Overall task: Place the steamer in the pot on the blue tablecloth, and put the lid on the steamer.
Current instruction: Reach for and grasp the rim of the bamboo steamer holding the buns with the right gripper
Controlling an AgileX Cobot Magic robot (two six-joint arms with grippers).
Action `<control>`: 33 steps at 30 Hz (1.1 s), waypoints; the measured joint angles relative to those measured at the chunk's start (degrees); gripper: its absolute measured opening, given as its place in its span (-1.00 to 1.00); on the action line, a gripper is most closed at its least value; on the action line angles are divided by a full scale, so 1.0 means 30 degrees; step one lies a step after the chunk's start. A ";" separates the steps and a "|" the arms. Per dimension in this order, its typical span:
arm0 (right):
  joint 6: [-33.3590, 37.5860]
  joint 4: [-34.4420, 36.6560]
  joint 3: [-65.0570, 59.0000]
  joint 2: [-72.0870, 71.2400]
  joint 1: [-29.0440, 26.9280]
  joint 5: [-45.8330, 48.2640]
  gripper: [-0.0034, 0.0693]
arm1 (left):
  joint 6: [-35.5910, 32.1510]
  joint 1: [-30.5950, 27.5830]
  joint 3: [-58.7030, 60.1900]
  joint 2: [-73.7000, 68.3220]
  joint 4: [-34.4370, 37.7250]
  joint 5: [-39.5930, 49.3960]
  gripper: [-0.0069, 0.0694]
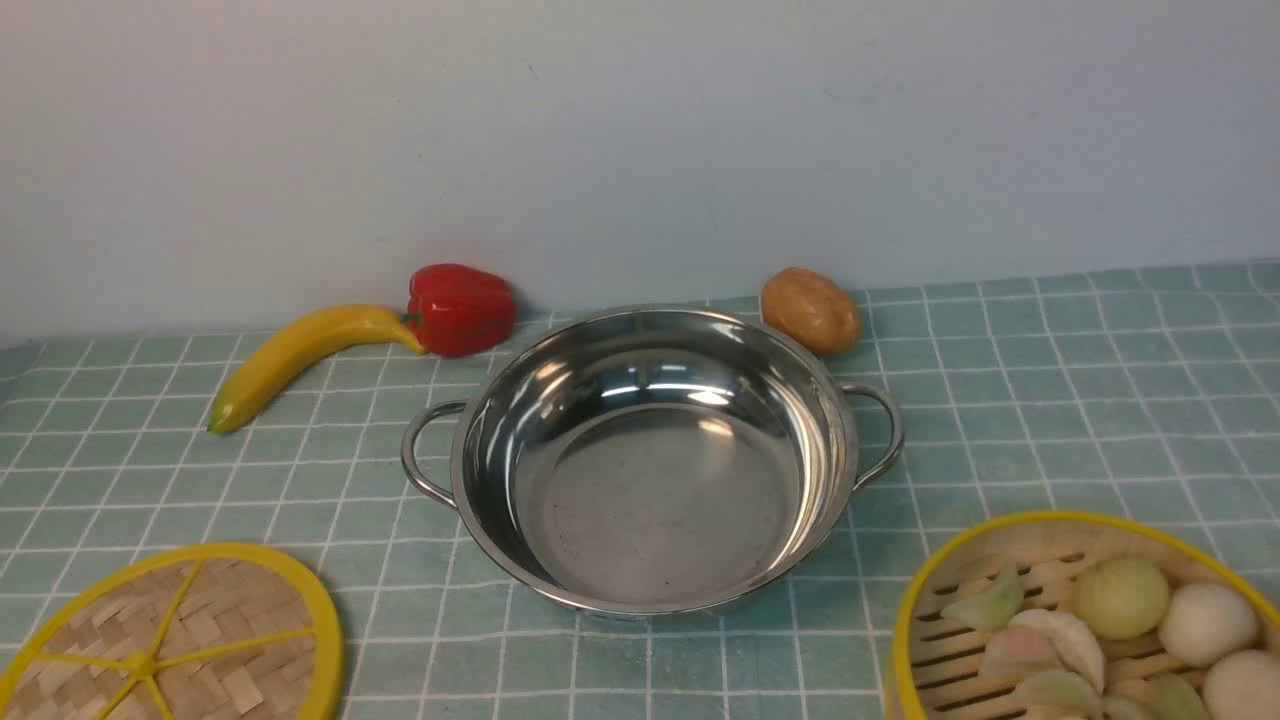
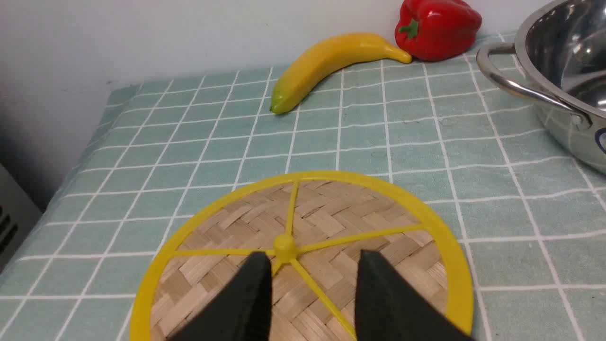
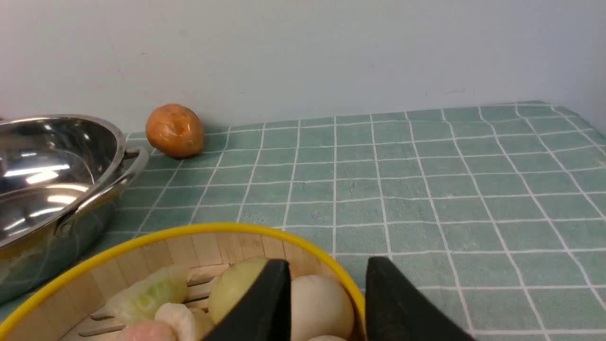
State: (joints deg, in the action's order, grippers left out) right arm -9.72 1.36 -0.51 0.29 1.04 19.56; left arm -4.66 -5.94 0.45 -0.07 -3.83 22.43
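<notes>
The shiny pot [image 1: 650,470] stands empty in the middle of the blue tablecloth [image 1: 1050,400]. The woven lid [image 1: 170,640] lies flat at the near left. The steamer [image 1: 1050,520], holding pale dumplings and buns, sits at the near right. Neither gripper shows in the front view. In the left wrist view my left gripper [image 2: 313,255] hangs open over the lid [image 2: 331,213], its fingers beside the yellow hub. In the right wrist view my right gripper [image 3: 327,261] is open and straddles the steamer's yellow rim [image 3: 189,232], one finger inside over the buns and one outside.
A banana [image 1: 300,355] and a red pepper [image 1: 460,308] lie behind the pot on the left, and a brown potato [image 1: 810,310] on the right, all near the back wall. The pot's loop handles [image 1: 425,455] stick out sideways. The cloth's left edge drops off [image 2: 71,170].
</notes>
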 joint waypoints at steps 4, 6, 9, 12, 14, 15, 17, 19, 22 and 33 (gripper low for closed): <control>0.0000 0.0000 0.0000 0.0000 0.0000 0.0000 -0.24 | 0.0000 0.0000 0.0000 0.0000 0.0000 0.0000 -0.18; 0.0000 0.0000 0.0000 0.0000 0.0000 0.0000 -0.24 | 0.0000 0.0000 0.0000 0.0000 0.0000 0.0000 -0.18; 0.0000 0.0000 0.0000 0.0000 0.0000 0.0000 -0.24 | 0.0000 0.0000 0.0000 0.0000 0.0000 0.0000 -0.18; 0.0000 0.0000 0.0000 0.0000 0.0000 0.0000 -0.24 | 0.0000 0.0000 0.0000 0.0000 0.0000 0.0000 -0.18; 0.0000 0.0000 0.0000 0.0000 0.0000 0.0000 -0.24 | 0.0000 0.0000 0.0000 0.0000 0.0000 0.0000 -0.18; 0.0000 0.0000 0.0000 0.0000 0.0000 0.0000 -0.24 | 0.0000 0.0000 0.0000 0.0000 0.0000 0.0000 -0.18; 0.0000 0.0000 0.0000 0.0000 0.0000 0.0000 -0.24 | 0.0000 0.0000 0.0000 0.0000 0.0000 0.0000 -0.18; 0.0000 0.0000 0.0000 0.0000 0.0000 0.0000 -0.24 | 0.0000 0.0000 0.0000 0.0000 0.0000 0.0000 -0.18; 0.0000 0.0000 0.0000 0.0000 0.0000 0.0000 -0.24 | 0.0000 0.0000 0.0000 0.0000 0.0000 0.0000 -0.18; 0.0261 -0.0335 0.0000 0.0000 0.0000 0.0000 -0.24 | 0.0000 0.0000 0.0000 0.0000 0.0000 0.0000 -0.18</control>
State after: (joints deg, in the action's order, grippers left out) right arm -8.93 0.35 -0.51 0.29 1.04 19.56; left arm -4.66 -5.94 0.45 -0.07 -3.83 22.43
